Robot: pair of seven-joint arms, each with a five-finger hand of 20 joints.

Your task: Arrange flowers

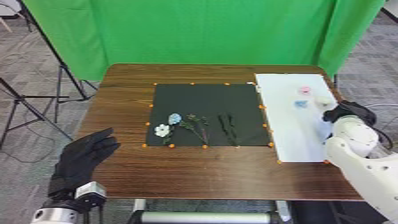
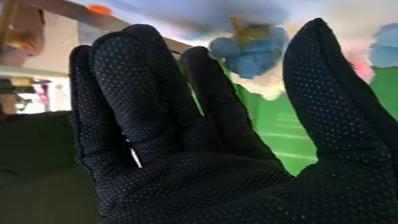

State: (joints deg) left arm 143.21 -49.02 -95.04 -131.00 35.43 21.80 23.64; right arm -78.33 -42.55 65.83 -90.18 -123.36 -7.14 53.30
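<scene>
In the head view, my right hand (image 1: 348, 111) is at the right edge of the white sheet (image 1: 302, 135), beside a cream flower (image 1: 324, 101). A blue flower (image 1: 301, 104) and a pink flower (image 1: 305, 90) lie farther in on that sheet. On the black mat (image 1: 191, 97) are a light blue flower (image 1: 174, 118), a white flower (image 1: 162, 130) and green stems (image 1: 229, 127). My left hand (image 1: 84, 155) is by the table's left edge. The right wrist view has my right hand (image 2: 195, 165) with fingers and thumb extended, and a blue flower (image 2: 253, 52) beyond them.
The brown wooden table (image 1: 213, 175) carries the mat and the sheet side by side. Orange markers (image 1: 205, 146) line the mat's edges. Behind the table hangs a green curtain (image 1: 204, 30), and a black tripod (image 1: 35, 97) stands to the left.
</scene>
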